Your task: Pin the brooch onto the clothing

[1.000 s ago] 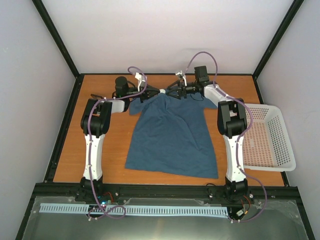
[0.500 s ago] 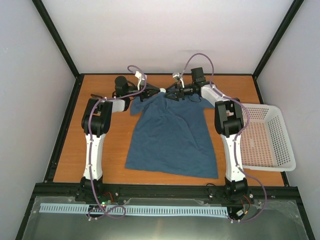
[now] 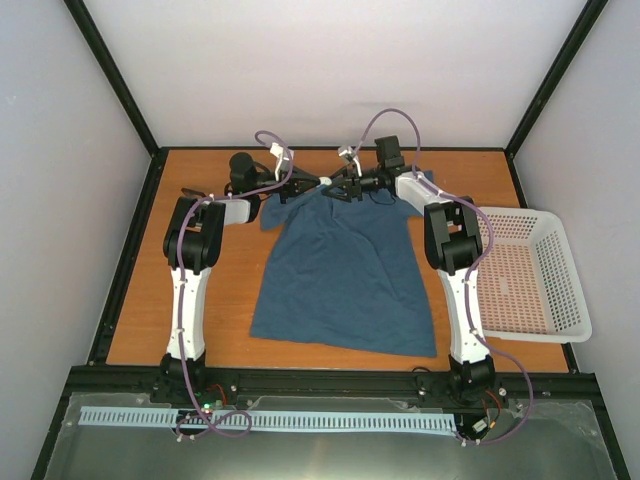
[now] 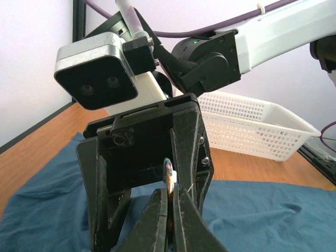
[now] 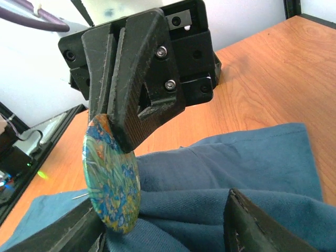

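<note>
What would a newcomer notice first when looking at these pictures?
The round brooch, painted with blue and yellow flowers, stands out, held by its edge in the left gripper close to the dark blue T-shirt. The open right gripper faces it at the shirt's collar, and a white mesh basket sits to the right.

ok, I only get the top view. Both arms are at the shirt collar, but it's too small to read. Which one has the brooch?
Observer: The left one. In the left wrist view, the left jaws are shut on the brooch, which is seen edge-on.
Operator: What about the right jaws?
Observer: They're open. The right wrist view shows them wide apart, with bunched T-shirt fabric between them.
Operator: Is the brooch on the fabric yet?
Observer: I can't tell. In the right wrist view its painted blue-green face shows, and its lower edge is down by the fabric, but contact isn't clear.
</note>
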